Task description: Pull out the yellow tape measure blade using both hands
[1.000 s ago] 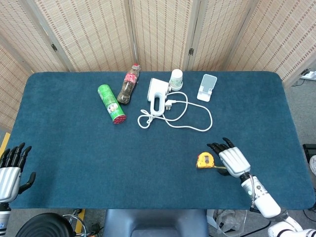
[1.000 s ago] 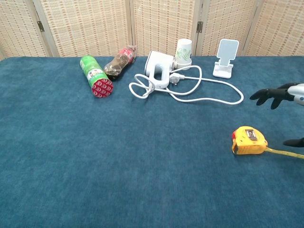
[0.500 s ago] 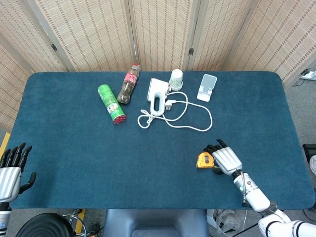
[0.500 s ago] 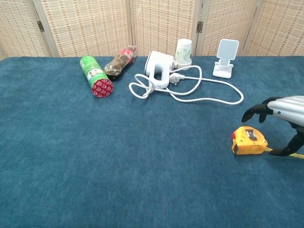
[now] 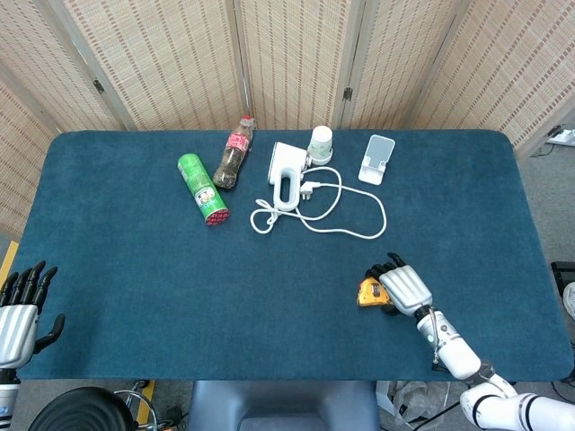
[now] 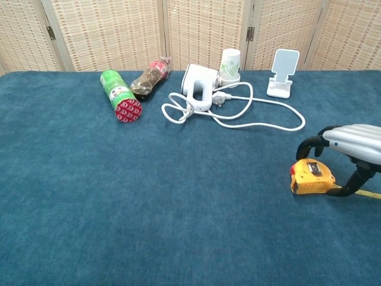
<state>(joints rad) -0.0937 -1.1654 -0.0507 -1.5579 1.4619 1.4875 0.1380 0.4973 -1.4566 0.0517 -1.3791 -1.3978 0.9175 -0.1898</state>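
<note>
The yellow tape measure is lying on the blue desk toward 4 o'clock. The right hand is arching over it, fingers spread and curving down around the case without clearly gripping. The left hand is hanging with fingers spread at 8 o'clock.

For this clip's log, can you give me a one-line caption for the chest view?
Right hand arched over the yellow tape measure on the blue table, a short length of blade already showing.
</note>
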